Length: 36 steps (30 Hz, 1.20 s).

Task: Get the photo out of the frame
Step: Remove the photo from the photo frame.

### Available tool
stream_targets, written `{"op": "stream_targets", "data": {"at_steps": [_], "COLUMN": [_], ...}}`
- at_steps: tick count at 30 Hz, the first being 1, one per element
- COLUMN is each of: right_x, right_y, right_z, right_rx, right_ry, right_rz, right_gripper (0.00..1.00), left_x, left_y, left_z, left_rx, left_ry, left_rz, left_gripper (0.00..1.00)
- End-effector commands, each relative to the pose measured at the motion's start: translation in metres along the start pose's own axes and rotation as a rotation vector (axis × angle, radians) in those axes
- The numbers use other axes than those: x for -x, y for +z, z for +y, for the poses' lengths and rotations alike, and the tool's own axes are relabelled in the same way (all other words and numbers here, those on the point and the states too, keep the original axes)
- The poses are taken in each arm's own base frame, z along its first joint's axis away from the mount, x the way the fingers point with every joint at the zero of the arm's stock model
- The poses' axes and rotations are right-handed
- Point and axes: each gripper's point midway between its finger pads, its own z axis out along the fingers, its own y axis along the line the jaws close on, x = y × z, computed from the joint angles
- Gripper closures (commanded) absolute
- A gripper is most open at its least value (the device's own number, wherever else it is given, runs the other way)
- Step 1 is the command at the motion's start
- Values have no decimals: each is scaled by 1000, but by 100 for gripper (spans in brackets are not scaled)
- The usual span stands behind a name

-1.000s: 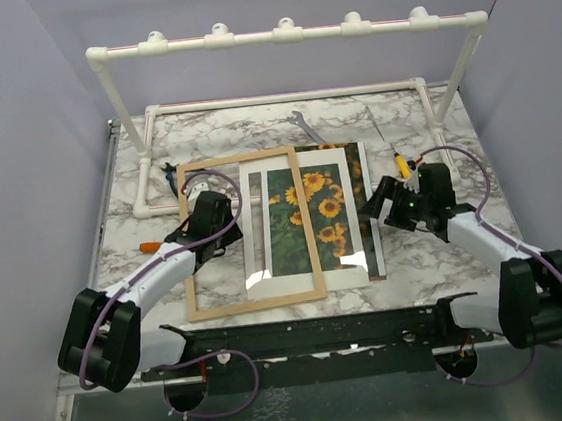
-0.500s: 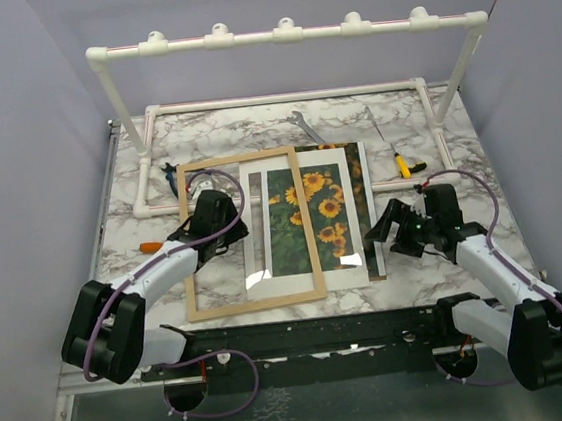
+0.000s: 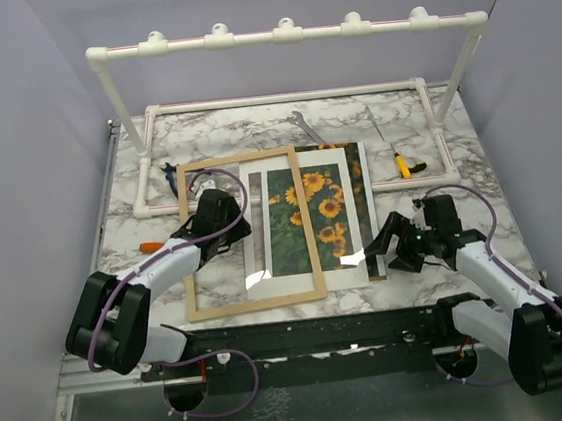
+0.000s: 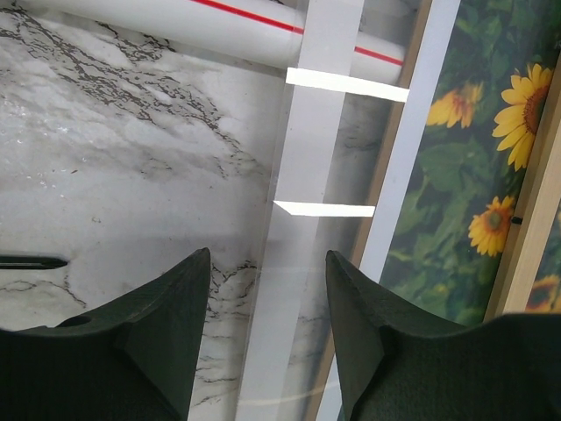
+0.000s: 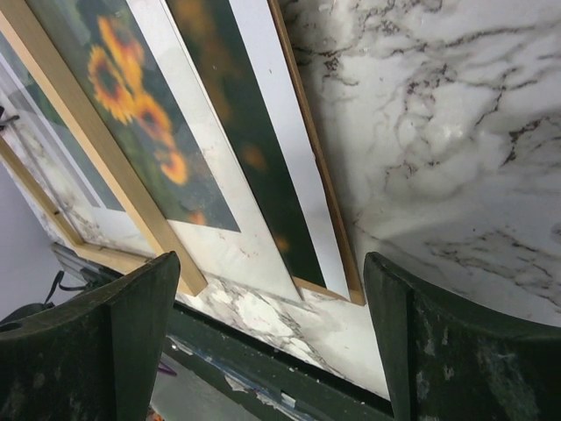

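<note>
Left gripper (image 3: 232, 222): jaws parted, empty, poised over the frame's left half.
Frame (image 3: 259, 302): flat on the marble table (image 3: 123, 237), with one wood rail lying across the photo.
Photo (image 3: 288, 225): between the two grippers, long axis running away from the arm bases.
Right gripper (image 3: 380, 239): jaws spread wide, empty, just beside the stack's right edge; probably nearer the photo's uncovered side.
</note>
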Motion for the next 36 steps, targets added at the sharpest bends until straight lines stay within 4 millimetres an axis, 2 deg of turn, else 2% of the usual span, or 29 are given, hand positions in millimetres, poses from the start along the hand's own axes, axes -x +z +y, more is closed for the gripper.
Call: {"op": "stream_targets", "data": {"at_steps": [1,7,17,23,36], "right_x": [-16,-26,-33,-30,-32], "right_y": [-7,-9,-2,-7,-7], "right_z": [-4,-2,3,10,9], "right_rx": [-10,7,66,82,76], "right_ry": [48,68,99,84,87], "right_rz": [39,76,121,114,118], "right_gripper": [11,11,13,14,12], "left_x": [8,10,14,11,12], "left_y": [3,8,7,11,13], "left_z": [-6,-6,-5,-1,-2], "left_rx": [-21,-17,-20,-6,-12], "left_ry": [9,10,9,10,8], "left_rz": [-13,-15,-23,-12,-10], "left_gripper": [44,44,44,44,44]}}
